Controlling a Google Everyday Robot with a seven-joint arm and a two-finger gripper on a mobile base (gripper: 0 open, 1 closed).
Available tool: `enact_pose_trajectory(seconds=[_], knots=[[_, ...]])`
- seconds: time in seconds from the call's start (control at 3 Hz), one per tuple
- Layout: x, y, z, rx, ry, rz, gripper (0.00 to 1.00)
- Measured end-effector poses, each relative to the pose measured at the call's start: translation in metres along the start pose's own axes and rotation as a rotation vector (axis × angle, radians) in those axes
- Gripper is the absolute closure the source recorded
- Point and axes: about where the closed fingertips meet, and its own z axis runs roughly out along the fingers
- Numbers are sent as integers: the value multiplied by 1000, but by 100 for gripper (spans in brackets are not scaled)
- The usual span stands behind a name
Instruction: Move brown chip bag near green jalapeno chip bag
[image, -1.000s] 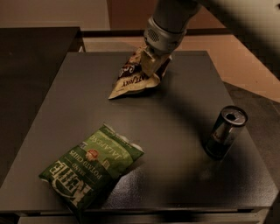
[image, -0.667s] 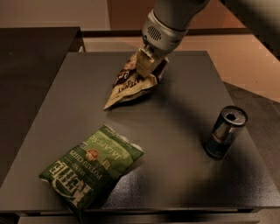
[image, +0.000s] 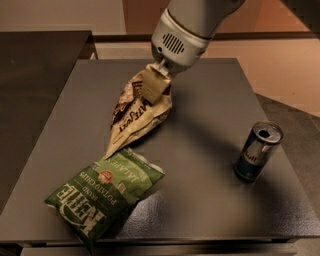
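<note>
The brown chip bag (image: 134, 120), brown in the middle with cream ends, hangs tilted from my gripper (image: 153, 88) near the middle of the dark table (image: 210, 100). The gripper is starting to open on the bag's upper end. The bag's lower cream tip points down-left and reaches the top edge of the green jalapeno chip bag (image: 102, 192), which lies flat at the front left of the table. Whether the tip touches the green bag I cannot tell.
A blue and silver drink can (image: 257, 151) stands upright at the right of the table. A second dark surface (image: 35, 75) lies beyond the left edge. The floor (image: 285, 75) shows to the right and behind.
My gripper has carried the brown chip bag from the far side of the table toward the front left, so it now hangs just above the green bag. The can and green bag have not moved.
</note>
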Motion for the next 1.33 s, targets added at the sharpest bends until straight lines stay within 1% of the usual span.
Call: enact_pose_trajectory(seconds=[0.33, 1.0, 1.33], knots=[[5, 32, -1, -31, 2, -75, 58], [2, 34, -4, -20, -7, -79, 12], [0, 35, -5, -16, -11, -82, 0]])
